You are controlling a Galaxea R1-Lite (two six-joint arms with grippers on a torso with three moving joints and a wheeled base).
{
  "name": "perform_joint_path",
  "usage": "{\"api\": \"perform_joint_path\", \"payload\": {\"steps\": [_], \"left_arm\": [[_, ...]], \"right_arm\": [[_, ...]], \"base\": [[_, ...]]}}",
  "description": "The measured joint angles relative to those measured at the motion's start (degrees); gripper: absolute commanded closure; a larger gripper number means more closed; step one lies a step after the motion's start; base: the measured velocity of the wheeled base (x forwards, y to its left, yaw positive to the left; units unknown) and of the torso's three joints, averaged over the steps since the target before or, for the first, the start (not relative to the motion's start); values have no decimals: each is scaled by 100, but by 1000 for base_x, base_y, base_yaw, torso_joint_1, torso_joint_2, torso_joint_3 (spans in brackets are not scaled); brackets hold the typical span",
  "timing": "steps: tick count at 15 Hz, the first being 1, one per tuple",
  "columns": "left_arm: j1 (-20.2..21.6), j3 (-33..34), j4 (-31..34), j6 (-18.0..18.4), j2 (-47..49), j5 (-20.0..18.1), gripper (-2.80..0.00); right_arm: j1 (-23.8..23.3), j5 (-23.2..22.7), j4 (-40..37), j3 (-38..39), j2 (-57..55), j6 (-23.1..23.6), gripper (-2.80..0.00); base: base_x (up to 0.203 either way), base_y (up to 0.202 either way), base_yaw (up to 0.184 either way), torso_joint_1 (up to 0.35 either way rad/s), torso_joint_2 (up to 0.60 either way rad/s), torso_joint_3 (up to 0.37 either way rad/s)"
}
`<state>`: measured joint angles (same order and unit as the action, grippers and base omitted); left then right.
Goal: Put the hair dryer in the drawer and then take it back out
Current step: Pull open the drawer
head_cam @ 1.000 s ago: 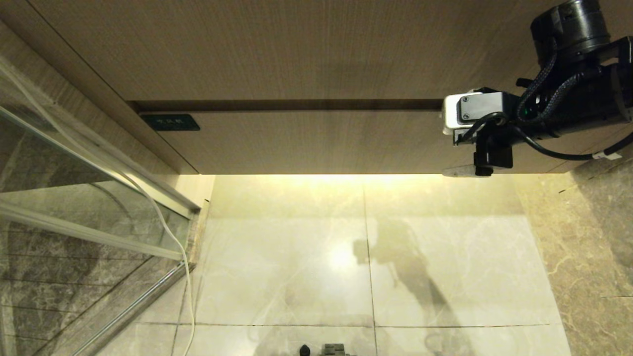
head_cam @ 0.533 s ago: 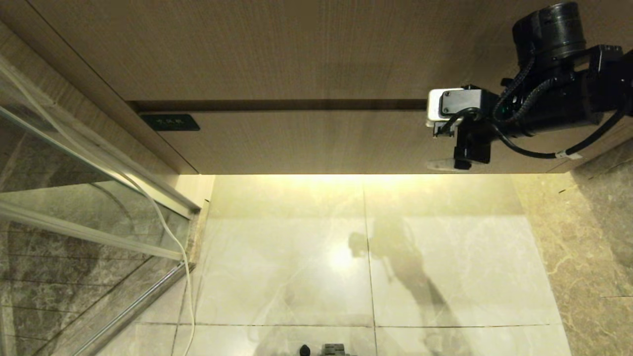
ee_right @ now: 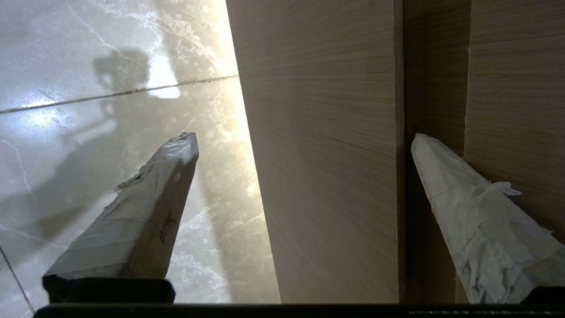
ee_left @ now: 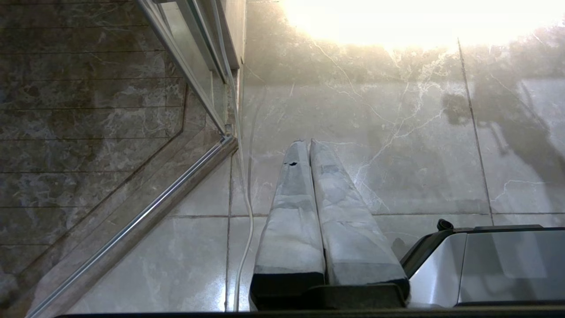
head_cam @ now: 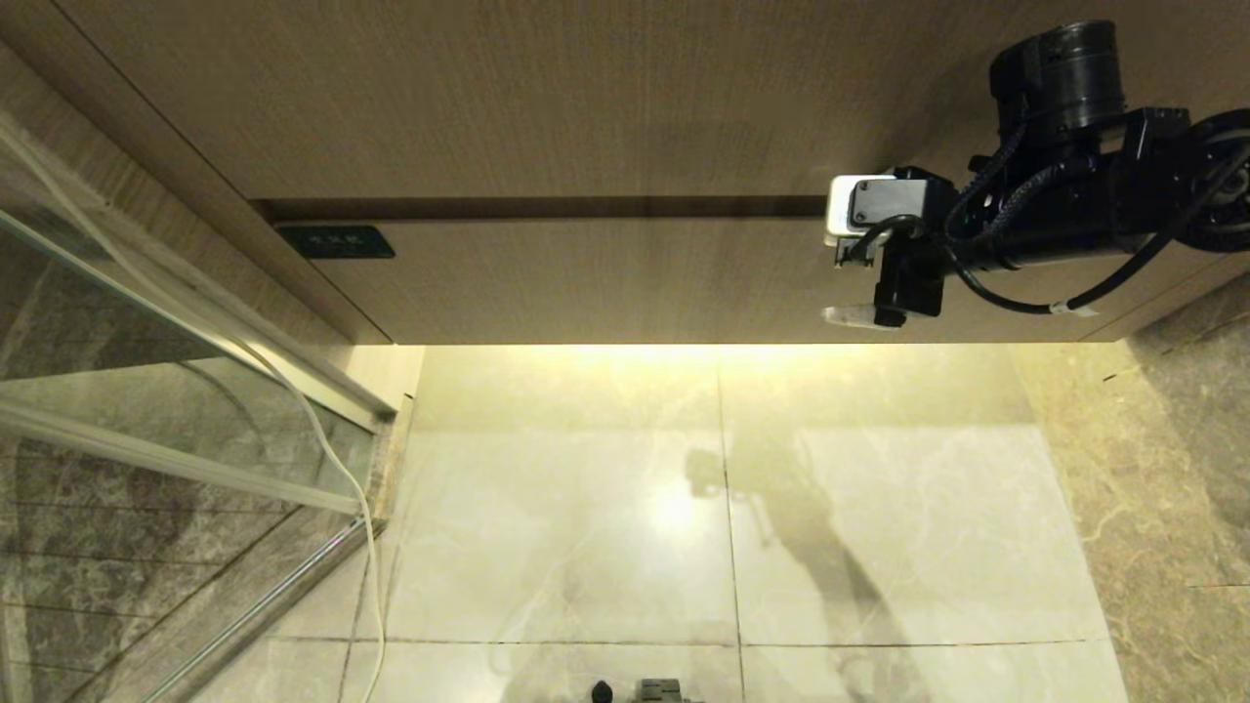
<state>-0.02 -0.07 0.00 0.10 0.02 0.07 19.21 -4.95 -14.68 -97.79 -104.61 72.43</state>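
Head view: right gripper [head_cam: 848, 283] is up against the drawer [head_cam: 605, 278] front, near its right end. One finger sits just above the front's lower edge; the other is hidden behind the wrist cam. Drawer is shut, flush under the taller wood panel [head_cam: 547, 98], with a dark gap between the two. A small dark label [head_cam: 335, 241] sits well off to the gripper's left, at the far end of the drawer front. Floor tiles [head_cam: 723, 527] lie below. Hair dryer: not in view.

Left wrist view: left gripper [ee_left: 309, 145] hangs parked over the floor, fingers pressed together, nothing between them. Glass partition [ee_left: 185, 66] and a white cord [ee_left: 240, 185] lie off to its side.

Right wrist view: right gripper fingers [ee_right: 145, 207] are spread wide and empty. They straddle the drawer front: one finger over the floor side, the other at the dark gap above the front.

Status (est.): early stage. Drawer not yet opened; gripper appears set to hook the front and pull. Remaining: open drawer, fetch dryer, place inside, take it back out. Dryer location cannot be determined from these views.
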Motion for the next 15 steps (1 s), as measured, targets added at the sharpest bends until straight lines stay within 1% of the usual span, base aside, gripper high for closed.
{"api": "perform_joint_path", "payload": {"steps": [6, 9, 11, 13, 15], "left_arm": [[0, 0, 2, 1, 0, 0, 0], [0, 0, 0, 0, 0, 0, 0], [0, 0, 0, 0, 0, 0, 0], [-2, 0, 0, 0, 0, 0, 0], [0, 0, 2, 0, 0, 0, 0]], "right_arm": [[2, -6, 376, -54, -198, -245, -280], [2, -1, 425, -72, -283, -259, -280], [2, -12, 415, -48, -333, -248, -280], [0, 18, 117, -88, -389, -261, -280], [0, 38, -13, -114, -440, -376, -280]], "base": [[0, 0, 0, 0, 0, 0], [0, 0, 0, 0, 0, 0], [0, 0, 0, 0, 0, 0], [0, 0, 0, 0, 0, 0], [0, 0, 0, 0, 0, 0]]}}
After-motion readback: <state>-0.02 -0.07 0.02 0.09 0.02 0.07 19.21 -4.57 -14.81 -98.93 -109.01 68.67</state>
